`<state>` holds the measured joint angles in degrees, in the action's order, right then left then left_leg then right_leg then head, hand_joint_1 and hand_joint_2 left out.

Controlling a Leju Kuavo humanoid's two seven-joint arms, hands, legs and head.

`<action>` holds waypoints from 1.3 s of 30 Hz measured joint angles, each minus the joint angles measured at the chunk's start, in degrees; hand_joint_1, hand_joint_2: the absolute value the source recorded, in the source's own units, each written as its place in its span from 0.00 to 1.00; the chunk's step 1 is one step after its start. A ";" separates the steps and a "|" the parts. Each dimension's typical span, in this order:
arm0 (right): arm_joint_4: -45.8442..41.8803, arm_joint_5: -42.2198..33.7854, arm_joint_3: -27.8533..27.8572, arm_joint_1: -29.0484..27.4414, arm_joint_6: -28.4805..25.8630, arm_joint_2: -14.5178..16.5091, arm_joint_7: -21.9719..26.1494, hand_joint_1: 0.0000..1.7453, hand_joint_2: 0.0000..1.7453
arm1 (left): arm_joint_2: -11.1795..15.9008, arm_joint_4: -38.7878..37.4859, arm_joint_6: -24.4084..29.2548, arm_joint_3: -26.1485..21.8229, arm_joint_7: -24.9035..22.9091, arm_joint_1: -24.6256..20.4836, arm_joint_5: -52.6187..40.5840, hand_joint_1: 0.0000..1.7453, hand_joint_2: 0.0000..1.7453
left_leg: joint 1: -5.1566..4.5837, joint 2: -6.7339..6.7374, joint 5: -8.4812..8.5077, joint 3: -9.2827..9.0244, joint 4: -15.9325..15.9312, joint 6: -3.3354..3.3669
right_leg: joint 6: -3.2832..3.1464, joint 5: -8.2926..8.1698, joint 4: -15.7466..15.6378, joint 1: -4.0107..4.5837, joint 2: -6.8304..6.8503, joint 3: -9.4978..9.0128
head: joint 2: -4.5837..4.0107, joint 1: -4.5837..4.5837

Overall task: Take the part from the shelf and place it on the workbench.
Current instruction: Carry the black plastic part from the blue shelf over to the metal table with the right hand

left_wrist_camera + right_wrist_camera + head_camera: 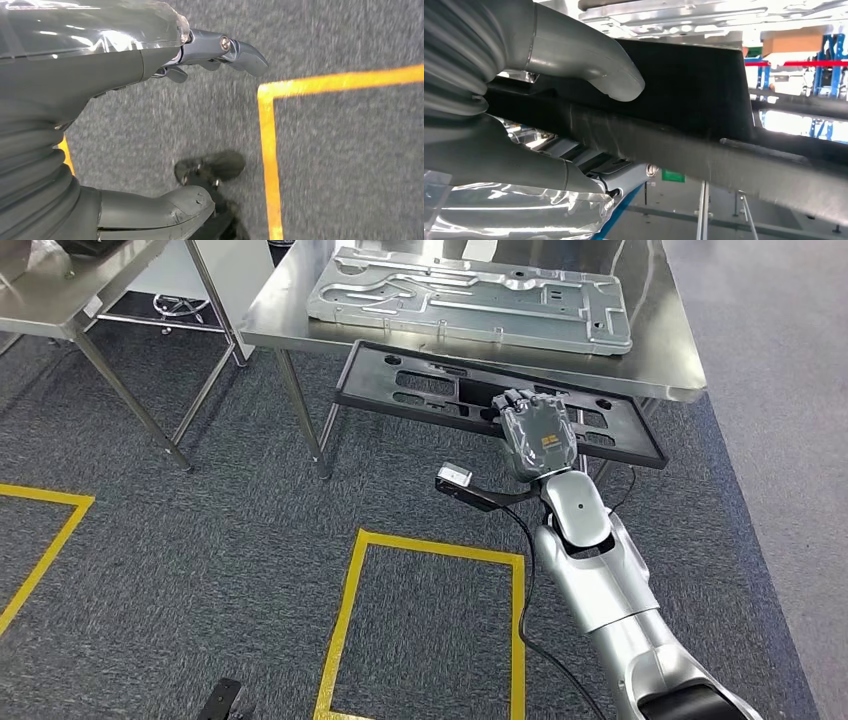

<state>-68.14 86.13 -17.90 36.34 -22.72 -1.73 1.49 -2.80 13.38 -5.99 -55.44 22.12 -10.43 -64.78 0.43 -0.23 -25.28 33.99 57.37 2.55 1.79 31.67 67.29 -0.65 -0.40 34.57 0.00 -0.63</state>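
Black part [420, 390] lies lengthwise along workbench [680, 360] edge, apparently.

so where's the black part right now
In the head view the black part is held by the right robot hand at the near edge of the steel workbench, partly below the silver plate.

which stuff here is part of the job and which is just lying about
Job:
black part, gripped by the right hand
workbench

Lying about:
silver metal plate on the workbench
second table
yellow floor tape
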 joint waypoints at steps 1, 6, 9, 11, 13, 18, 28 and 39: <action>-0.02 -0.05 0.00 -0.16 -0.01 0.00 0.01 1.00 1.00 | 0.00 0.00 0.00 0.04 0.00 0.02 0.00 0.00 1.00 | 0.00 -0.03 -0.47 -0.51 -0.02 0.09 | 0.19 1.32 3.52 -0.05 0.03 2.62 | 0.00 -0.01; -0.01 -0.17 0.00 -1.15 0.02 -0.15 0.02 1.00 1.00 | -0.04 0.00 -0.01 0.31 -0.02 0.43 -0.03 0.00 1.00 | -0.03 -0.34 -3.84 -4.64 -0.07 -0.35 | -0.07 -3.67 -0.83 -0.03 0.22 6.44 | 0.00 -0.10; -0.15 -0.26 -0.03 -1.33 0.13 -0.43 0.07 1.00 1.00 | -0.15 -0.04 -0.01 0.46 -0.04 0.35 -0.01 0.00 1.00 | -0.21 -0.27 -5.97 -6.87 -0.09 -1.31 | -1.02 -9.87 -8.11 0.60 0.34 5.09 | 0.00 0.04; -0.50 -0.34 -0.07 -1.33 0.20 -0.44 0.09 1.00 1.00 | -0.16 -0.04 0.00 0.51 -0.03 0.16 0.03 0.00 1.00 | -0.28 -0.19 -6.31 -7.84 -0.04 -2.05 | -1.76 -9.00 -8.45 0.65 0.15 4.17 | 0.00 0.07; -0.88 -0.43 -0.07 -1.14 0.17 -0.50 0.04 1.00 1.00 | -0.13 -0.03 -0.01 0.55 0.01 0.06 0.04 0.00 1.00 | -0.18 -0.11 -6.04 -7.30 2.63 -2.56 | -2.61 -8.26 -8.95 0.41 0.04 2.52 | 0.00 0.21; -1.13 -0.51 -0.07 -1.19 0.17 -0.52 0.02 1.00 1.00 | -0.17 -0.02 -0.02 0.58 -0.02 0.27 0.04 0.00 1.00 | 0.22 -0.04 -11.29 3.38 16.08 -3.50 | -3.09 -4.88 -9.25 0.30 -0.31 -1.62 | 0.00 0.48; -1.13 -0.66 -0.07 -1.16 0.23 -0.55 0.26 1.00 1.00 | -0.20 -0.07 0.00 0.68 0.02 0.70 0.38 0.00 1.00 | -0.54 -0.04 2.32 2.39 0.60 -0.66 | -0.48 -0.90 -7.19 0.25 -0.42 -6.90 | 0.00 0.16; -0.33 -0.66 -0.08 -1.00 0.38 -0.79 0.42 1.00 1.00 | -0.64 -0.13 -0.18 0.91 -0.07 0.92 0.58 0.00 1.00 | -0.55 -0.92 -5.45 -8.28 -1.29 -1.10 | -0.87 -10.04 -8.19 0.41 0.33 5.64 | 0.00 -0.38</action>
<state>-68.47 85.47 -17.98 35.34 -22.34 -2.52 1.91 -3.44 13.25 -6.17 -54.53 22.05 -9.51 -64.20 -0.12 -1.15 -30.73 25.71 56.08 1.46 0.92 21.62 59.10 -0.24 -0.07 40.21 0.00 -1.02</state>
